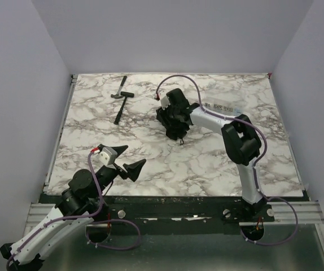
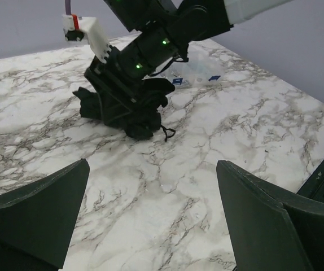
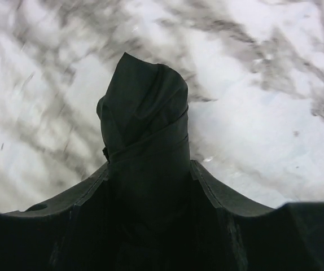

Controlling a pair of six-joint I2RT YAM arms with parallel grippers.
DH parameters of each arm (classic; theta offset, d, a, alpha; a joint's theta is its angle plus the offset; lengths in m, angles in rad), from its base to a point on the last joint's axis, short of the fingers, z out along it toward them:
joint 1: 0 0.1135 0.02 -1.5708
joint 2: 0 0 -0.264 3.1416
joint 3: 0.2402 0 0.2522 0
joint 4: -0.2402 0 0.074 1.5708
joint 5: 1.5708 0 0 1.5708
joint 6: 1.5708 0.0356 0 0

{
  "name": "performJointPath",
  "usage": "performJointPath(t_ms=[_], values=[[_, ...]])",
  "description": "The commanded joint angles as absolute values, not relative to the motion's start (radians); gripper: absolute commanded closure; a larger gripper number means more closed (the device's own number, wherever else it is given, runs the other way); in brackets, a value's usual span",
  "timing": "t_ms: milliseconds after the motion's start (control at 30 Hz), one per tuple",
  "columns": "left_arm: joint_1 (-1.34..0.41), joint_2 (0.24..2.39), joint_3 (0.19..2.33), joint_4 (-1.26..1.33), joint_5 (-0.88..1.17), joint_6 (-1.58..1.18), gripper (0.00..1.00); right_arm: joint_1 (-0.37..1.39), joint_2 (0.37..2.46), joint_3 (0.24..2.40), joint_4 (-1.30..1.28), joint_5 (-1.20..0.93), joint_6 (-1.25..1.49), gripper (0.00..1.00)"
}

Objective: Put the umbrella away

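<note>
Right claw (image 1: 174, 116) is clenched on the umbrella (image 3: 145, 107). In the wrist view both fingers (image 3: 66, 226) flank the folded black bundle, and fabric fills the gap between them. Left claw (image 1: 129, 159) is released, jaws wide, holding nothing, near the front left of the surface (image 1: 218, 164) and well apart from the work.

Umbrella: collapsed, lying on the marble surface toward the far middle, directly under the right wrist. Strap loop (image 2: 166, 133) trails onto the surface at its near end. Hammer (image 1: 120, 100) lies to the left, well apart, not involved.

Step in hand (judgement): gather and tidy the umbrella's folds on the surface.
- The grip seems to bear on loose canopy cloth. Cannot tell whether the shaft is caught inside.
- Keep the bundle level, since a tilt may let the folds spill open.
- No destination is visible in these views.
</note>
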State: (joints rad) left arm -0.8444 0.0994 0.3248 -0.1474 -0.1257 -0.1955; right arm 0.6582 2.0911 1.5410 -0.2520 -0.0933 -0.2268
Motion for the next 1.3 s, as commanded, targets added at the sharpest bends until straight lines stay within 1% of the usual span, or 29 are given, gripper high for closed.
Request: performJointPath(t_ms=[0, 100, 200, 367, 600, 1000, 1100, 1167, 1267], values=[[-0.841, 0.056, 0.34, -0.195, -0.142, -0.218, 0.01, 0.596, 2.241, 1.706, -0.243, -0.074, 0.148, 0.63], [-0.841, 0.039, 0.336, -0.196, -0.151, -0.221, 0.01, 0.592, 2.289, 1.764, -0.272, -0.088, 0.151, 0.63], [-0.841, 0.034, 0.333, -0.192, -0.153, -0.222, 0.02, 0.591, 2.313, 1.778, -0.281, -0.08, 0.141, 0.62], [-0.841, 0.044, 0.327, -0.18, -0.142, -0.228, 0.01, 0.592, 2.343, 1.804, -0.304, -0.082, 0.109, 0.5], [-0.841, 0.051, 0.328, -0.173, -0.123, -0.239, 0.01, 0.592, 2.363, 1.858, -0.357, -0.122, 0.06, 0.28], [-0.841, 0.043, 0.34, -0.18, -0.126, -0.231, 0.01, 0.594, 2.168, 1.8, -0.347, -0.161, 0.018, 0.1], [-0.841, 0.06, 0.352, -0.182, -0.135, -0.245, 0.02, 0.593, 2.111, 1.781, -0.363, -0.182, 0.01, 0.06], [-0.841, 0.08, 0.361, -0.178, -0.141, -0.258, 0.01, 0.594, 2.071, 1.759, -0.366, -0.195, 0.01, 0.05], [-0.841, 0.122, 0.383, -0.161, -0.169, -0.288, 0.01, 0.593, 1.994, 1.724, -0.386, -0.217, -0.045, 0.01]])
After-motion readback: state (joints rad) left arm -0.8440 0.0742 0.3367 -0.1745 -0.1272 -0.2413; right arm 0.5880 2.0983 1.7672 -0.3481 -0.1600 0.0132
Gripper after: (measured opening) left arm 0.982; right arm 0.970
